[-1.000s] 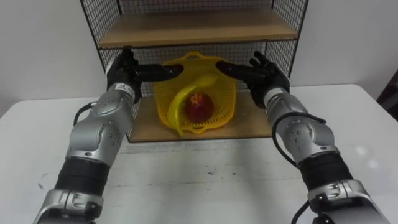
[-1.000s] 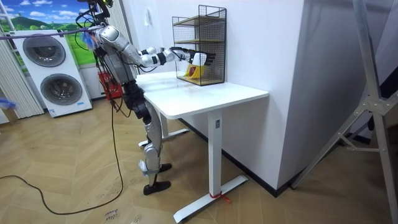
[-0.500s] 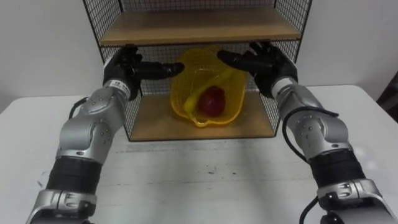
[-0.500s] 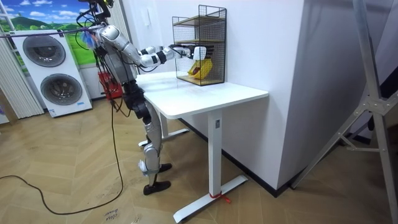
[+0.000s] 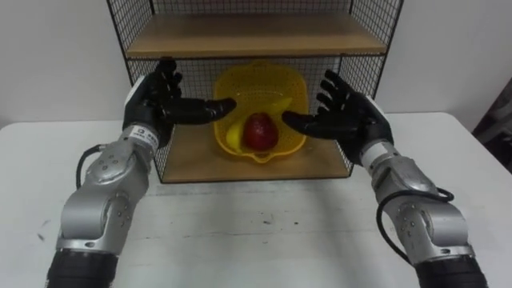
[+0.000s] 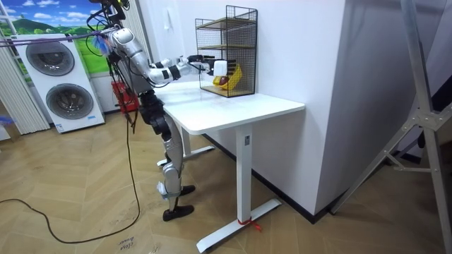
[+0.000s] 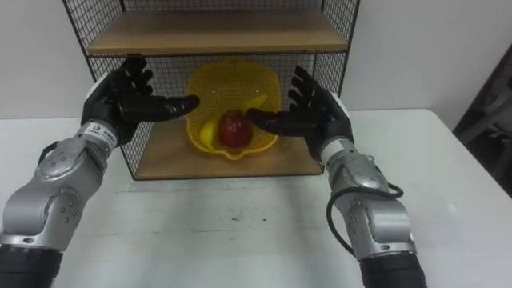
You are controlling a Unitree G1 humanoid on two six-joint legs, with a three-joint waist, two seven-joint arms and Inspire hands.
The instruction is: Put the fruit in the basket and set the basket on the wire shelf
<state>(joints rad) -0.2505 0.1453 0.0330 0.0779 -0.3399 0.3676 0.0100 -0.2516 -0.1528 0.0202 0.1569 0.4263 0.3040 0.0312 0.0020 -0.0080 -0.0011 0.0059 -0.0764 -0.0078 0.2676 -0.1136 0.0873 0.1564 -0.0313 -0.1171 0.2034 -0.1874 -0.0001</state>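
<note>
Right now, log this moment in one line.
yellow plastic basket: on lower board of black wire shelf | red apple, yellow banana: inside basket | left robot hand: open, off basket | right robot hand: open, off basket

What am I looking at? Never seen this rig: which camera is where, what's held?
A humanoid robot with two human-like hands stands at a white table. Two pictures come from its head camera's eyes, looking down; one from a camera across the room. On the table stands a wire shelf; on its lower board sits a yellow basket, tipped toward the camera, holding an apple and a banana. The left hand and right hand hover open before the shelf, holding nothing.
</note>
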